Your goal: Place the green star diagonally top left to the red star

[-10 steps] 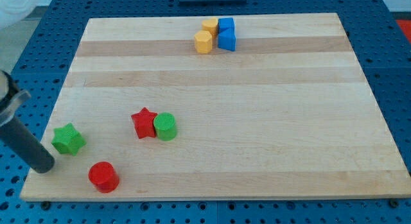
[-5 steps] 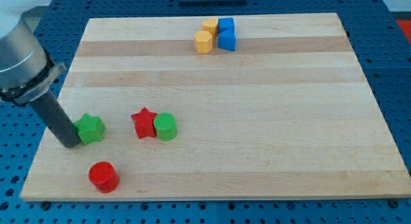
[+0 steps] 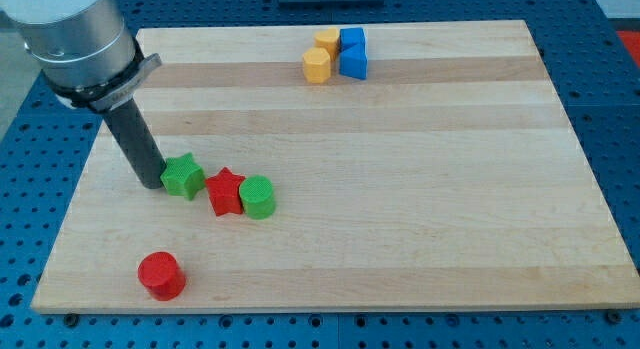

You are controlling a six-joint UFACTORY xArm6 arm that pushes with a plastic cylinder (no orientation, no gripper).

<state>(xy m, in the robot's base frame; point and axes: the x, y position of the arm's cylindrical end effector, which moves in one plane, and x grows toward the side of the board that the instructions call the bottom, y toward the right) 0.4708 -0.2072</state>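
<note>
The green star [image 3: 183, 175] lies on the wooden board [image 3: 400, 169], touching the upper left side of the red star [image 3: 225, 191]. My tip [image 3: 152, 182] rests against the green star's left side. The dark rod rises from there up and to the view's left into the grey arm body [image 3: 78, 34]. A green cylinder [image 3: 257, 197] touches the red star's right side.
A red cylinder [image 3: 161, 275] stands near the board's bottom left. At the view's top, two yellow blocks [image 3: 321, 55] and two blue blocks [image 3: 352, 53] sit in a tight cluster. The board lies on a blue perforated table [image 3: 615, 109].
My tip has swept up and to the right, pushing the green star from the board's left edge up against the red star. The other blocks have not moved.
</note>
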